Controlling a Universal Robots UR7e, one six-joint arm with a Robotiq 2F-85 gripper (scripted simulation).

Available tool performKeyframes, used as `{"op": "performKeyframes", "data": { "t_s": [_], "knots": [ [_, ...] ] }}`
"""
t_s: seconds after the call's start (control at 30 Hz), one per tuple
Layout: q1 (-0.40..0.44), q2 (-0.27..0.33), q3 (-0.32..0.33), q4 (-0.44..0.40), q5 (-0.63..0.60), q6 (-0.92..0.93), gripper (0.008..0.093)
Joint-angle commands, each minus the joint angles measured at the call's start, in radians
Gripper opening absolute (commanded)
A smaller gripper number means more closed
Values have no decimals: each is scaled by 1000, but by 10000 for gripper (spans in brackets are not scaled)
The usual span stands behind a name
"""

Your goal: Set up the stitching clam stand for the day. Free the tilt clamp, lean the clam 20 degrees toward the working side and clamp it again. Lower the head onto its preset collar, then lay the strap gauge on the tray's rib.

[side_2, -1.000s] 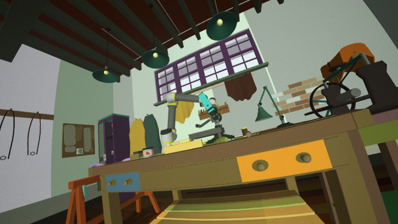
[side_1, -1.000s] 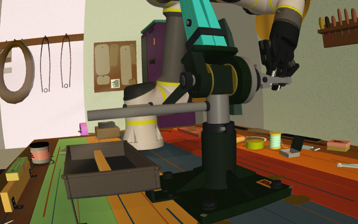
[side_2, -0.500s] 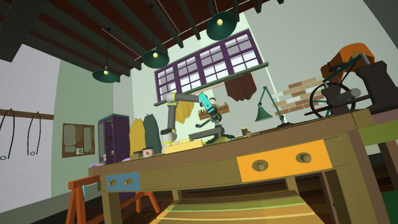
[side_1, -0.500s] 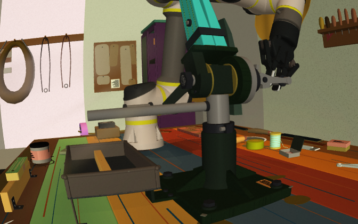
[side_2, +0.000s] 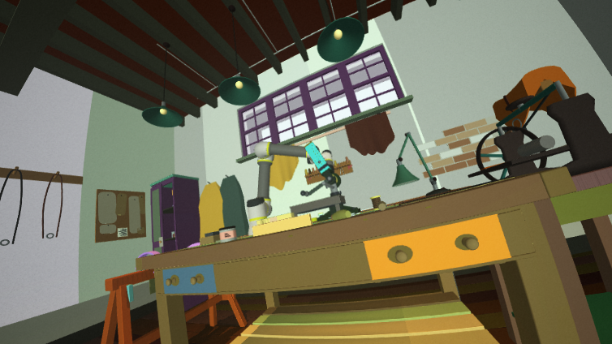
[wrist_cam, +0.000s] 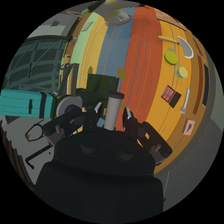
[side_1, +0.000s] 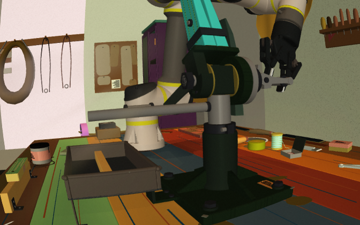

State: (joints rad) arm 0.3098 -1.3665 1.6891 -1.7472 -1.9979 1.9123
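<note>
My gripper is open and holds nothing, its fingers standing on either side of the grey tilt clamp lever that sticks out from the right side of the stand's head. The teal clam leans up and to the left above the dark green head. The head sits on a grey post above a dark collar. A long grey bar reaches left from the post. The brown tray with its yellow rib stands left of the base. I cannot pick out the strap gauge.
A small open box, a green tin and a thread spool lie on the orange bench top to the right of the stand. The arm's pale base stands behind the tray. A tin with a pink label and yellow blocks sit at the left edge.
</note>
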Motion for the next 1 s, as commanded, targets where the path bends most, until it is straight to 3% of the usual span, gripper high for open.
{"op": "performKeyframes", "data": {
  "t_s": [0.0, 0.37, 0.97],
  "knots": [
    [0, -1, 0, 0, 0, 0, 480],
    [5, -2, -16, 19, 1, 5, 480],
    [41, 0, -138, 155, 6, 44, 480]
  ]
}}
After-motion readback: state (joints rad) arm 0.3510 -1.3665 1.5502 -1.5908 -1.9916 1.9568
